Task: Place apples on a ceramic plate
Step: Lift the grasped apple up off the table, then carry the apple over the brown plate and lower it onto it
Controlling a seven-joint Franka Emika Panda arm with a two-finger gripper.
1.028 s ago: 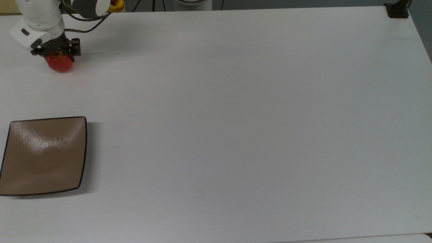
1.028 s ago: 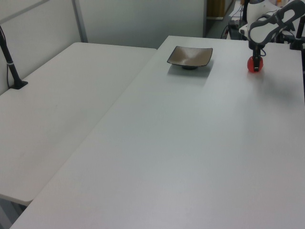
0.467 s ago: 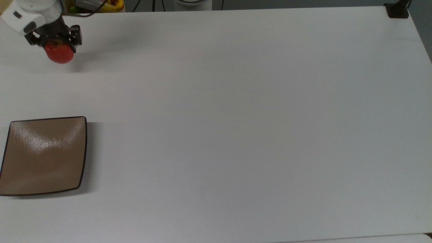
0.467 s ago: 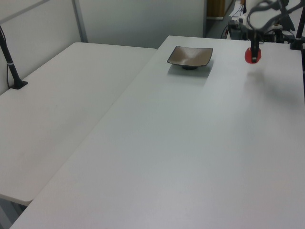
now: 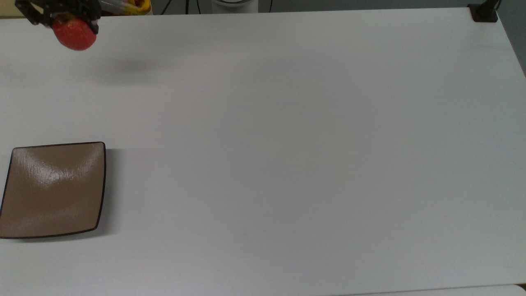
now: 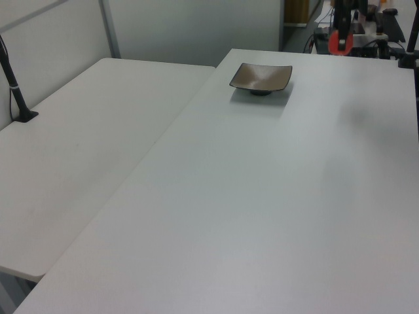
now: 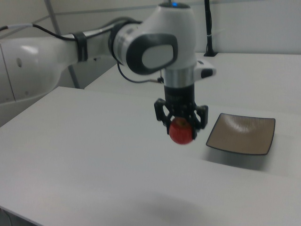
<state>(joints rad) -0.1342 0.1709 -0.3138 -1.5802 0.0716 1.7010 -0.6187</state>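
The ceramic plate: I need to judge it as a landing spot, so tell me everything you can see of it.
The ceramic plate is square, glossy tan-brown with a thin dark rim and rounded corners that turn upward, its middle dipping into a shallow hollow. A pale sheen lies across its finely textured surface. It sits flat on the white table near the top view's left edge, raised slightly on a dark foot in the left view, and has nothing on it. Nothing touches it but the table; the apple hangs apart from it, held in the gripper.

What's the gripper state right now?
Gripper: shut on the apple, held in the air above the table, apart from the ceramic plate.
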